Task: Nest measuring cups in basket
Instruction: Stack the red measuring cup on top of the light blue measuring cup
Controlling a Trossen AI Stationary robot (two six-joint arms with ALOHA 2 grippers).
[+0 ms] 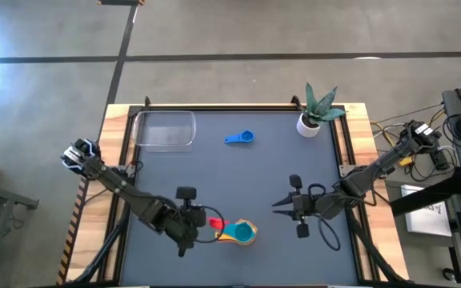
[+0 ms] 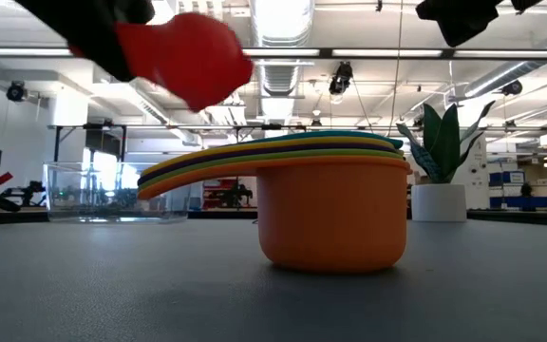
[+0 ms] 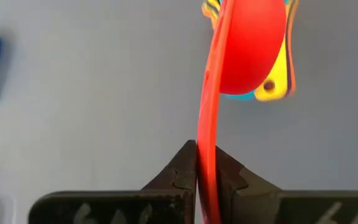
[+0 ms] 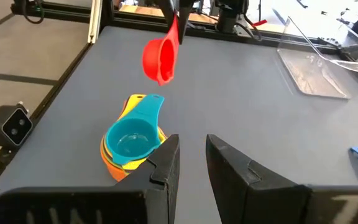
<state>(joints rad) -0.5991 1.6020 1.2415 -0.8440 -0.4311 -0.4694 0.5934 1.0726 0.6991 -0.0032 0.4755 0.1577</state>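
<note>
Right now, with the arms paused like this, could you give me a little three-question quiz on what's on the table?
1. True or false: the left pincer holds the red cup by its handle, in the air.
2. Which cup lies alone near the basket? A blue, B green, C purple.
3. Fill in: the top cup of the nested stack is ____.

Key: 1 true. 2 A, the blue cup. 3 teal.

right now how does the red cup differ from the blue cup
The red cup is held off the table by its handle in the left tool, tipped on its side; the blue cup lies flat on the table, untouched. The red cup hangs by the nested stack; the blue cup sits alone nearer the basket. Both are outside the basket.
</note>
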